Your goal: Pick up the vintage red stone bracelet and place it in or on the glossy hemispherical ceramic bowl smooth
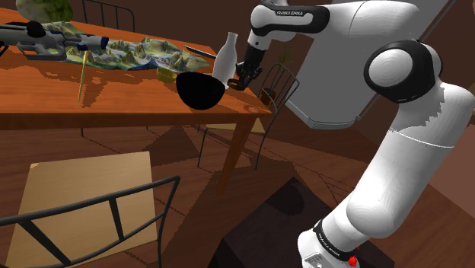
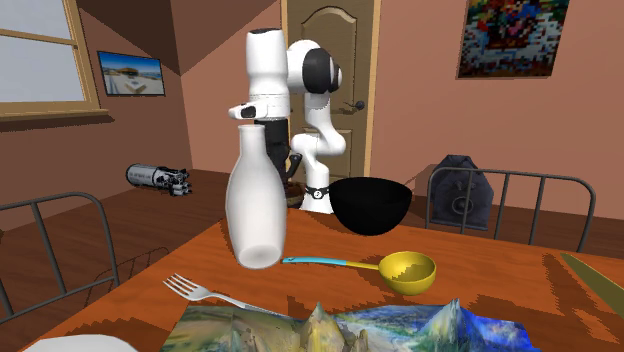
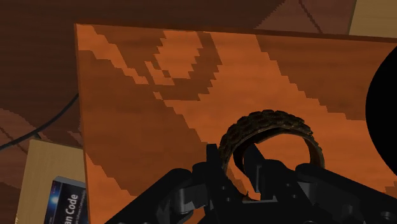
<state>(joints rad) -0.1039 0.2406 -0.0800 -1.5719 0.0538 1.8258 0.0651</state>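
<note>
The bracelet (image 3: 273, 121) is a dark brown, scaly ring held level between my fingers. My gripper (image 3: 234, 162) is shut on the ring's side. Below it lies the orange wooden table (image 3: 140, 95). The glossy black bowl (image 3: 387, 121) is close beside the bracelet. In the shoulder view the gripper (image 1: 245, 74) hangs over the table's corner nearest the arm, holding the bracelet (image 1: 240, 83) just to the right of the bowl (image 1: 200, 91). In the second exterior view the bowl (image 2: 371, 205) stands upright on the table's far side.
A tall white bottle (image 1: 225, 57) stands right beside the gripper and bowl. A yellow spoon with a blue handle (image 2: 408, 270), a fork (image 2: 205, 292) and a relief map (image 2: 350, 325) lie further along the table. Metal chairs (image 1: 99, 221) stand around it.
</note>
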